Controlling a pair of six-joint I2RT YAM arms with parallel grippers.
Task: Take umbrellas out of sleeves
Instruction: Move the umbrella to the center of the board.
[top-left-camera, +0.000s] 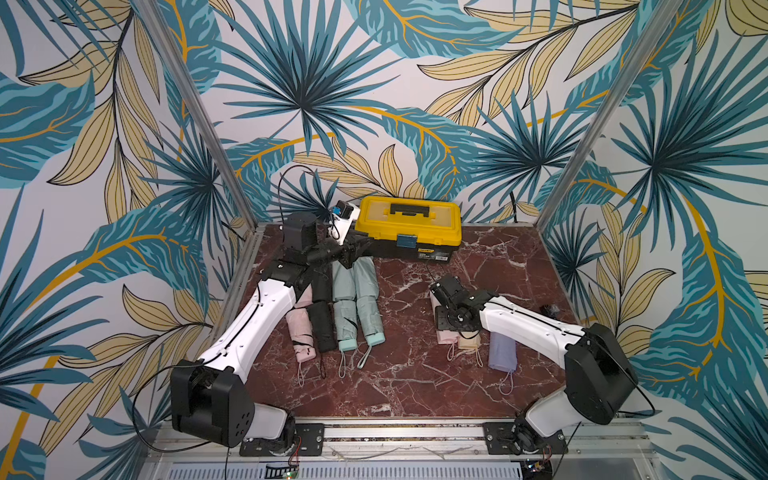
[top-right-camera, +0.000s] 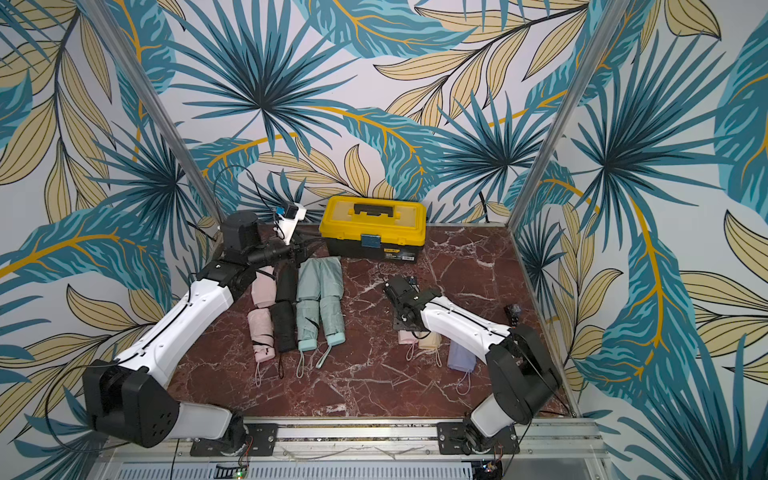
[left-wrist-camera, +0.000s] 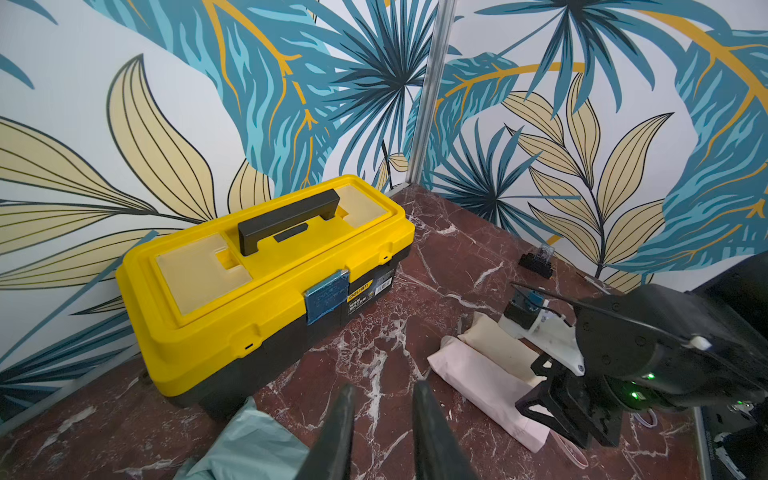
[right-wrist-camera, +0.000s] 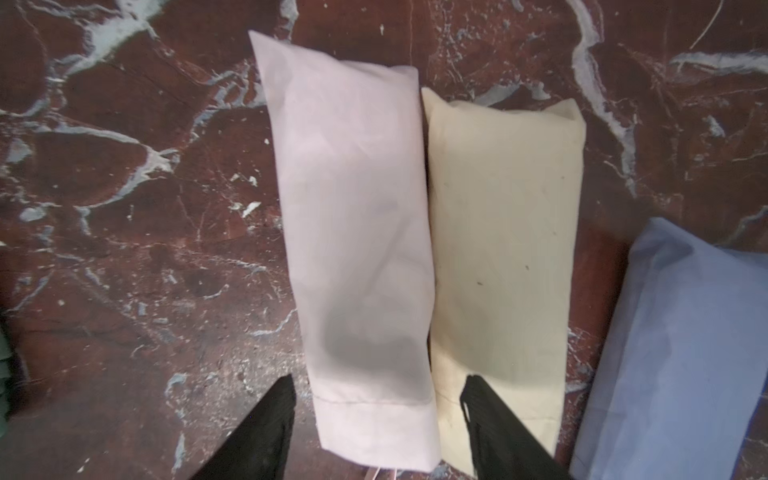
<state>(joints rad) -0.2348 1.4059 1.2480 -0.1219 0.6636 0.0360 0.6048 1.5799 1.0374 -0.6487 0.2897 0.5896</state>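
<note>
On the red marble table (top-left-camera: 415, 382) everything lies with its long axis front to back, handles and wrist loops toward the arm bases. On the left side, the pink umbrella (top-left-camera: 300, 332), black umbrella (top-left-camera: 322, 326) and mint umbrellas (top-left-camera: 347, 326) are bare and pleated, with limp mint sleeves (top-left-camera: 344, 278) flat just behind them. Over on the right, the pink sleeve (right-wrist-camera: 353, 228), beige sleeve (right-wrist-camera: 503, 249) and lilac sleeve (right-wrist-camera: 681, 353) look stuffed full. The right pincer (right-wrist-camera: 379, 378) hangs spread wide astride the pink sleeve's hemmed mouth, gripping nothing. The left pincer (left-wrist-camera: 384, 386) is slightly parted and empty, near the yellow-lidded toolbox (top-left-camera: 409, 224).
</note>
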